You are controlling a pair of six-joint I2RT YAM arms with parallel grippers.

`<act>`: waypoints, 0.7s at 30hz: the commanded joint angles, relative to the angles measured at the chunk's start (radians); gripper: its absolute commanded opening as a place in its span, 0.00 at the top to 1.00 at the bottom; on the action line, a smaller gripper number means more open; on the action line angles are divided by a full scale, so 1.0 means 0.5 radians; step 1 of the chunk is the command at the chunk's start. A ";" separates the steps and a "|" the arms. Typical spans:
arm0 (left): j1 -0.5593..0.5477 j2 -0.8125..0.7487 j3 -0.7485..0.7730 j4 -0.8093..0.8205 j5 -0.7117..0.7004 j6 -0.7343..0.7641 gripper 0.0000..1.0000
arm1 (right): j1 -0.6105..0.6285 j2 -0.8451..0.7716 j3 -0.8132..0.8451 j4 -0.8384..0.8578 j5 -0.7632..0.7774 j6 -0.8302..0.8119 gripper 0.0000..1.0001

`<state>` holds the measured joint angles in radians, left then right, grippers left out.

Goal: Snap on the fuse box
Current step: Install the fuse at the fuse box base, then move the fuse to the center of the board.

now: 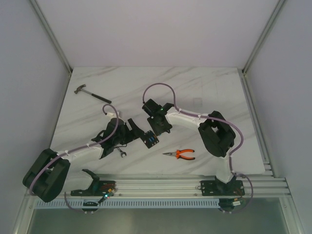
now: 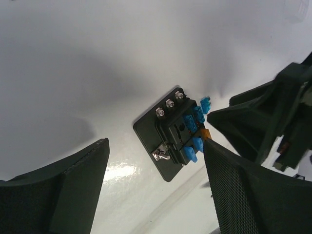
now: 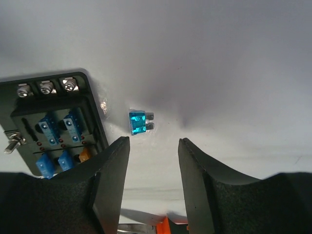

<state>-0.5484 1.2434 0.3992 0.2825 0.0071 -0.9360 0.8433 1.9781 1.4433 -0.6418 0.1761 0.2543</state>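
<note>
A small flat square black plastic fuse box (image 1: 149, 140) with blue fuses in its slots lies flat on the white marbled worktop (image 1: 204, 92), just toward 6 o'clock of its middle. The left gripper (image 2: 156, 180) is at the box's 9 o'clock, fingers wide apart and empty. The right gripper (image 3: 153, 161) is at its 1 o'clock, fingers apart, holding nothing. A tiny loose blue fuse (image 3: 140, 122) lies just beside the box. Orange-handled pliers (image 1: 180, 154) lie at the box's 4 o'clock, and a small hammer (image 1: 90, 93) is far off at 10 o'clock.
</note>
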 commanded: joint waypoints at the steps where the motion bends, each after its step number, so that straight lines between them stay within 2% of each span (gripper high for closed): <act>1: 0.017 0.030 0.066 -0.052 0.027 0.059 0.11 | -0.004 0.061 -0.060 0.068 -0.020 0.010 0.48; 9: 0.020 0.032 0.074 -0.068 0.026 0.067 0.04 | -0.032 0.124 -0.095 0.102 -0.024 -0.008 0.47; 21: 0.021 0.019 0.067 -0.075 0.017 0.071 0.02 | -0.276 -0.033 -0.253 0.093 0.213 -0.079 0.46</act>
<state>-0.5423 1.2530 0.4152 0.2672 0.0109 -0.9173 0.7475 1.9751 1.3762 -0.5621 0.1829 0.2352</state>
